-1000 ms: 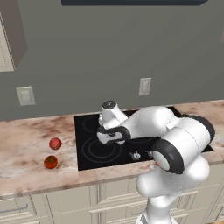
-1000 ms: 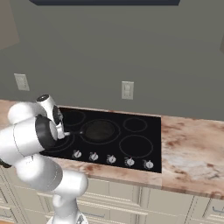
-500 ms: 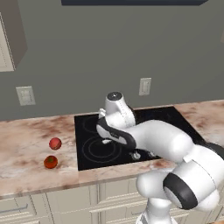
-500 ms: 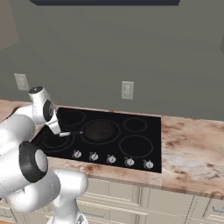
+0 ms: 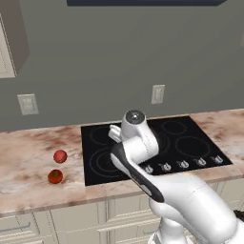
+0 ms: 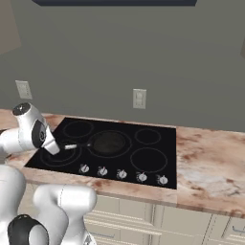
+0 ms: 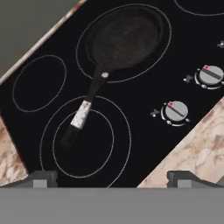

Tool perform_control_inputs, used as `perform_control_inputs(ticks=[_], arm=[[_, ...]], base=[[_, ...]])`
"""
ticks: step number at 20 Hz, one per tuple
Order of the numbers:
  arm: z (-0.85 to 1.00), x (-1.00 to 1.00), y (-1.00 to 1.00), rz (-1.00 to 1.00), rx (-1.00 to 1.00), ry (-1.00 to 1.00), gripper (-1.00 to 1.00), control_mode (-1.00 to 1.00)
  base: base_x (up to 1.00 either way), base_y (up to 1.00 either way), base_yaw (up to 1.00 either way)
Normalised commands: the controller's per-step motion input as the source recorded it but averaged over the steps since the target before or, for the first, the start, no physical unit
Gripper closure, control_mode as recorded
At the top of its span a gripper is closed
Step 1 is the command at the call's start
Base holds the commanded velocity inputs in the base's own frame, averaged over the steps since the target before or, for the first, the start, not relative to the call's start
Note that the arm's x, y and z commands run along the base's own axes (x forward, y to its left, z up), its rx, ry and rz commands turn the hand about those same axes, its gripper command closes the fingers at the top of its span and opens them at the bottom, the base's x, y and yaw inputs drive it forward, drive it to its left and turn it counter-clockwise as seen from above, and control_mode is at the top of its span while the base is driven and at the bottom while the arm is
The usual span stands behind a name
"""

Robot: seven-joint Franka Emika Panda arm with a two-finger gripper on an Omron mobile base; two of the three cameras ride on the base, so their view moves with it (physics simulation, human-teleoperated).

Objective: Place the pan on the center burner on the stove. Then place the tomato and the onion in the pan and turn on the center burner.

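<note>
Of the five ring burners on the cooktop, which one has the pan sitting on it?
The center burner: the pan rests inside its ring, handle pointing toward the front-left burner. The other four rings are bare glass.

In the left base view the arm (image 5: 143, 157) hides the middle of the stove (image 5: 195, 143), and in the hand view the picture's edges cut off the stove's (image 7: 144, 100) outer burners.

The pan (image 7: 124, 37) sits on the centre burner of the stove (image 6: 158, 139), its handle reaching over the front left burner. On the desk (image 5: 28, 157) left of the stove, the onion (image 5: 60, 156) lies just behind the tomato (image 5: 55, 176).
</note>
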Motion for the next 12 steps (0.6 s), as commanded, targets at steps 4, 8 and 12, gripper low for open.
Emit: perform_control_inputs(ticks=[4, 8, 12], arm=[[0.59, -0.32, 0.0, 0.19, -0.01, -0.06, -1.0, -1.0], [0.66, -0.23, 0.04, 0.21, -0.06, 0.0, -1.0, -1.0], [0.78, -0.03, 0.35, 0.14, -0.1, 0.13, -1.0, -1.0]], base=[[0.0, 0.0, 0.0], [0.0, 0.0, 0.0], [0.0, 0.0, 0.0]])
